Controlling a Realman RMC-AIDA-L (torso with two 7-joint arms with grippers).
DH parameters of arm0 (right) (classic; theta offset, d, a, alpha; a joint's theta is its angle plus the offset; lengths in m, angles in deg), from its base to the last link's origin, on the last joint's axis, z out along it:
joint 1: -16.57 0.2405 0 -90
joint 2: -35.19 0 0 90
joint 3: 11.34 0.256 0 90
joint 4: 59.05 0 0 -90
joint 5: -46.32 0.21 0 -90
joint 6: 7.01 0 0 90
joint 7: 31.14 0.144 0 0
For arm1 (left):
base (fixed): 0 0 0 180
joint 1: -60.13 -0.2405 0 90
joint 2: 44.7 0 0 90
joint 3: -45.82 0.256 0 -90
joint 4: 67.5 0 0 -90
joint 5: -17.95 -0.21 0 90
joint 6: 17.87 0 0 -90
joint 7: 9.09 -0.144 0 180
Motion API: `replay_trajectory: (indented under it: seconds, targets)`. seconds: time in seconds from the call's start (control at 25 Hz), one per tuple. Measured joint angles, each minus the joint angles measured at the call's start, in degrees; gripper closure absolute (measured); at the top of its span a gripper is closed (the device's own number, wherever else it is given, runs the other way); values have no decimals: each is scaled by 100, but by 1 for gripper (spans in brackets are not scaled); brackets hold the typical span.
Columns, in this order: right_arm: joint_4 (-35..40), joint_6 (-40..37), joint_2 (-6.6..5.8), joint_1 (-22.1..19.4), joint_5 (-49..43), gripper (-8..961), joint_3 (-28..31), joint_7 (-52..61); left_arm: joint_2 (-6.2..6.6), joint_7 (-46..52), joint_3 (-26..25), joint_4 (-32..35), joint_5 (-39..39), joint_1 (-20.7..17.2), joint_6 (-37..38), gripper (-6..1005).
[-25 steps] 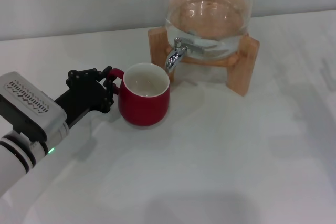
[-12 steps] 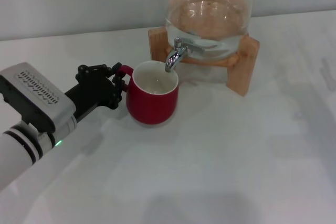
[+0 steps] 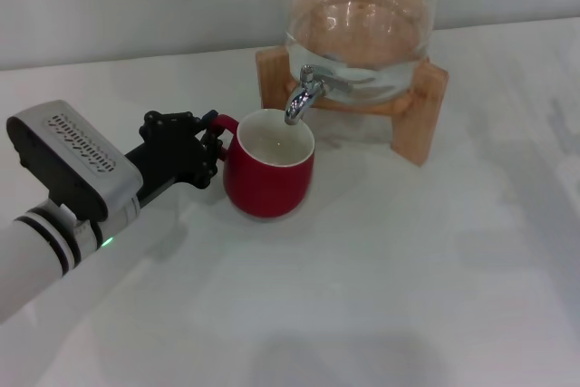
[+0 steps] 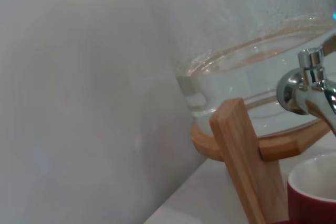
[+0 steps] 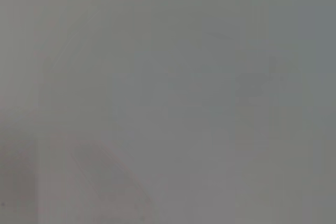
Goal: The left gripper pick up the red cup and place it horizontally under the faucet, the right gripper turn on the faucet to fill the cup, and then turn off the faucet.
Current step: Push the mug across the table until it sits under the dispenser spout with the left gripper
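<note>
The red cup stands upright on the white table, its white inside directly below the spout of the chrome faucet. My left gripper is shut on the cup's small red handle, reaching in from the left. The left wrist view shows the faucet close up above the cup's rim. The faucet's lever points back toward the glass dispenser. No water runs from the spout. My right gripper is out of view, and its wrist view shows only a grey blank surface.
The glass dispenser holds water and rests on a wooden stand at the back of the table. A grey wall rises behind it. Open white tabletop lies in front and to the right.
My left gripper has carried the red cup to the right, bringing its mouth from beside the faucet to under the spout.
</note>
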Motion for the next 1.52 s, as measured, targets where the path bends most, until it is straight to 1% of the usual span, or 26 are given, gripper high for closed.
replay_trajectory:
  seconds: [0.6,1.52]
  targets:
    - [0,-37,9,35,0,230,-58,0,-16,141,9,0,-355,109,-107,905]
    - [-9,-83,14,8,0,230,-123,0,-36,137,9,66,-365,62,-291,905]
